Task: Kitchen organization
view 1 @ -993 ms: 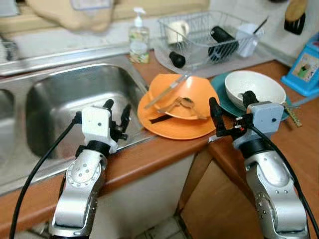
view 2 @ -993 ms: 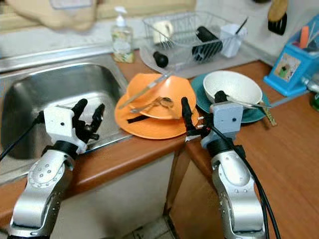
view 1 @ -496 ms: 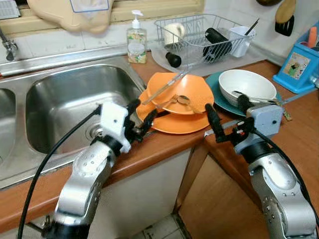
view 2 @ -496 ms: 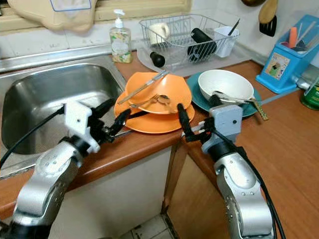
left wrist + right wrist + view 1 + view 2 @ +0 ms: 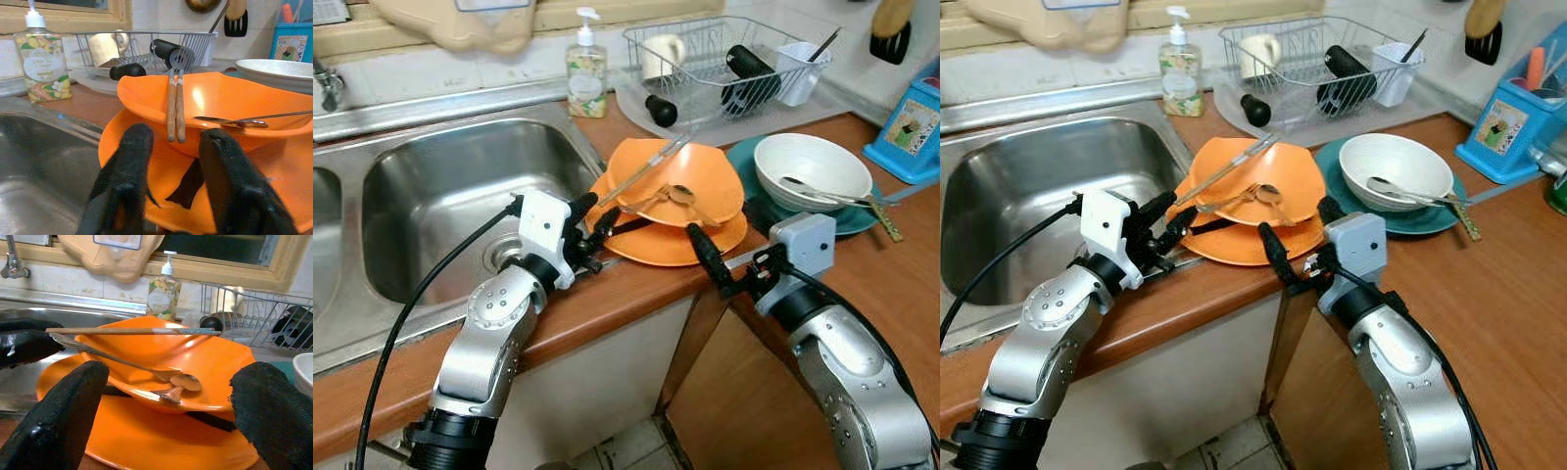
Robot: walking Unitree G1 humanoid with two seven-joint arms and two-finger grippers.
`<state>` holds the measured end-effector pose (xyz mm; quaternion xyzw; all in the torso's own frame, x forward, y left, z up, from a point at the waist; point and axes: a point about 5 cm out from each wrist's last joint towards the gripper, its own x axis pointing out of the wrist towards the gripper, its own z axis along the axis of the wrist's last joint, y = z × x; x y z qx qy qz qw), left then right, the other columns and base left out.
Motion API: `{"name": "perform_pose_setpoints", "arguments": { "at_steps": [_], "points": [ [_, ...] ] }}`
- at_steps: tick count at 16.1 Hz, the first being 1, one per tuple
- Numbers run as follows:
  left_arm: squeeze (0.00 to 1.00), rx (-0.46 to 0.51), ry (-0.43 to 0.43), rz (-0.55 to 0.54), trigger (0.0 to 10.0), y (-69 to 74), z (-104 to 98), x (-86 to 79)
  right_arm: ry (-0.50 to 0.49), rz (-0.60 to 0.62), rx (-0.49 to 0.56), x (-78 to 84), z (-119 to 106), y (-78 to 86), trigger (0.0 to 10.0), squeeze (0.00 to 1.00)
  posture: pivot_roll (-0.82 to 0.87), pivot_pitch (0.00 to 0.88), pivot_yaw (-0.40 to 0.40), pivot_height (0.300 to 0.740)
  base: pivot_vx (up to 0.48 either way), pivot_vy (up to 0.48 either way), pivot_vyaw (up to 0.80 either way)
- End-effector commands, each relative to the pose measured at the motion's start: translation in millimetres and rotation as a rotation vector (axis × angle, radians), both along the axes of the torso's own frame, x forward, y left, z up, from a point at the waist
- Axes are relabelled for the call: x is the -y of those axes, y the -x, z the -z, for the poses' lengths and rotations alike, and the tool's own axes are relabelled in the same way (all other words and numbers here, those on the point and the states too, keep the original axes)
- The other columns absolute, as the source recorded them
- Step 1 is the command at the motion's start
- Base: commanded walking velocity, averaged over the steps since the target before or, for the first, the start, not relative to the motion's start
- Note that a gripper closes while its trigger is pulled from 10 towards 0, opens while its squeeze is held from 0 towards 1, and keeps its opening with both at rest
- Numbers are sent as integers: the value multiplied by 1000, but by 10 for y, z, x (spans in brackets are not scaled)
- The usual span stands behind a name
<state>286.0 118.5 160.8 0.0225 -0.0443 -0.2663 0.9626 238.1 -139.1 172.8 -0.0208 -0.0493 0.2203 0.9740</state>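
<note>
An orange bowl (image 5: pixel 700 181) sits on an orange plate (image 5: pixel 666 245) at the counter's front edge beside the sink. Wooden-handled forks (image 5: pixel 641 174) lie across the bowl's rim, and a fork and spoon (image 5: pixel 671 196) lie inside it. A dark flat piece (image 5: pixel 626 227) sticks out between bowl and plate. My left gripper (image 5: pixel 594 211) is open at the plate's left rim, its fingers (image 5: pixel 129 166) on either side of the edge. My right gripper (image 5: pixel 1299 227) is open wide at the plate's front right edge, facing the bowl (image 5: pixel 161 352).
A white bowl (image 5: pixel 813 162) with a spoon sits on a teal plate (image 5: pixel 749 171) to the right. Behind stand a wire dish rack (image 5: pixel 724 59) and a soap bottle (image 5: pixel 586 73). The steel sink (image 5: pixel 440 196) lies left; a blue utensil holder (image 5: pixel 911 122) stands far right.
My left gripper has swung from over the sink edge to the orange plate's left rim. My right gripper has dropped and shifted left toward the plate's front edge.
</note>
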Motion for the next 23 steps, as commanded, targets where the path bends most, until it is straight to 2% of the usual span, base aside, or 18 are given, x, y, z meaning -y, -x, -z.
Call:
{"name": "perform_pose_setpoints", "arguments": {
  "at_steps": [1,18,19,20,21,22,23],
  "points": [
    [0,19,0,5,0,-40,-42,-7,4,-11,2,3,-21,33,10000,0,-33,0,0,740,0,0,0],
    [0,65,31,-36,0,-104,-96,-36,21,-32,-4,-20,-2,43,10000,0,-35,0,7,740,0,0,0],
    [0,74,31,-28,1490,-104,-114,-24,21,-30,-2,-20,-4,42,10000,0,-35,0,7,740,0,0,0],
    [0,78,32,-24,2118,-104,-120,-19,21,-29,-2,-20,-4,42,10000,0,-35,0,7,740,0,0,0],
    [0,88,21,-17,8353,-101,-137,-9,20,-27,-1,-20,-5,42,10000,0,-36,0,9,740,0,0,0],
    [0,92,12,-23,10000,-103,-143,-10,20,-27,-2,-19,-5,42,10000,0,-36,0,9,740,0,0,0],
    [616,94,6,-21,10000,-104,-145,-7,19,-26,-2,-18,-5,43,10000,0,-37,0,10,740,0,0,0]
  ]
}}
